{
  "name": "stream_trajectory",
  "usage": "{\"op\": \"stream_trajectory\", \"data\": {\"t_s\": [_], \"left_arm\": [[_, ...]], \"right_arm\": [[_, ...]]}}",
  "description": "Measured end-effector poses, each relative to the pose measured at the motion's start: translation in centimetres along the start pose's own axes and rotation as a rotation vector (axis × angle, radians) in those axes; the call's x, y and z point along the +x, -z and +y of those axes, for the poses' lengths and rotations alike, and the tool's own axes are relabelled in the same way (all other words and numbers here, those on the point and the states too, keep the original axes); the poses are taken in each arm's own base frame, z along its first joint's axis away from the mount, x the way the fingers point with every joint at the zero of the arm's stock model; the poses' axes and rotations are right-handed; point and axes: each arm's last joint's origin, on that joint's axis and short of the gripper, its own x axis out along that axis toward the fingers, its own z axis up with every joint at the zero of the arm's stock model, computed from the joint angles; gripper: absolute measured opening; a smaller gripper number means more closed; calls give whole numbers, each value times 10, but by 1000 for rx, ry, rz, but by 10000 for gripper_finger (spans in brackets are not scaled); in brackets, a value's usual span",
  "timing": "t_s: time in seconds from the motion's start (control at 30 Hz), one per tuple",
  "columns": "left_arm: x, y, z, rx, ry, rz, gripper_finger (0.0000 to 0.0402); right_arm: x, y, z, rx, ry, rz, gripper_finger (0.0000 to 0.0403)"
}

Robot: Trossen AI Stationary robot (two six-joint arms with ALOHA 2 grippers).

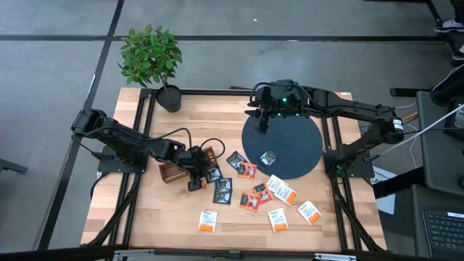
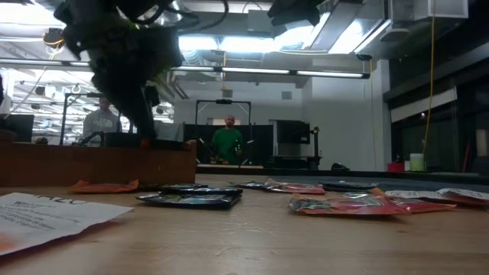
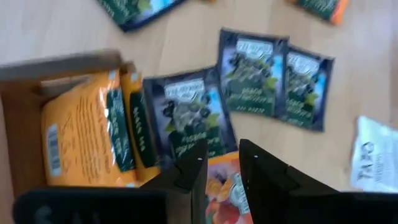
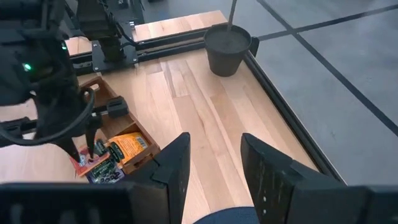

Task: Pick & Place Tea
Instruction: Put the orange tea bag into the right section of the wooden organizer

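Dark sachets (image 3: 186,118) lay at the box (image 3: 25,118) edge, just ahead of our left pincer (image 3: 217,163), its fingers narrowly parted and empty. We judged a slow, centred descent best. The right pincer (image 4: 211,163) waited open above the disc (image 1: 290,148).

Sachets (image 1: 250,194) lie scattered between box (image 1: 172,171) and disc (image 1: 286,145), one sachet on disc.

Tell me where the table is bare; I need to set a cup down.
Free: the wood between the plant pot and the dark disc, and the near-left corner beside the white sachet. Crowded: sachets fill the near edge below the disc, and the left tool works at the box.
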Motion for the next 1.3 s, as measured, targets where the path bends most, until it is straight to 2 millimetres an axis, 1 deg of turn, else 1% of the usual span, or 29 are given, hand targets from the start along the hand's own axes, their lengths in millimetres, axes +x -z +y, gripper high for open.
{"op": "stream_trajectory", "data": {"t_s": [0.1, 0.5, 0.77, 1.03, 1.3], "left_arm": [[2, 4, 2, 0, -11, 13, 88], [20, 5, 2, 5, -53, 47, 88], [16, -7, 1, 60, -143, -13, 88], [14, -2, 4, 75, -194, 56, 88], [12, -2, 4, 76, -204, 56, 88]], "right_arm": [[0, 0, 0, 1, 0, 0, 145], [0, -1, 0, 1, 3, -5, 145], [0, -1, -1, -1, 18, -7, 145], [0, -1, -1, -6, 19, -7, 145], [0, -1, -1, -6, 20, -7, 145]]}}
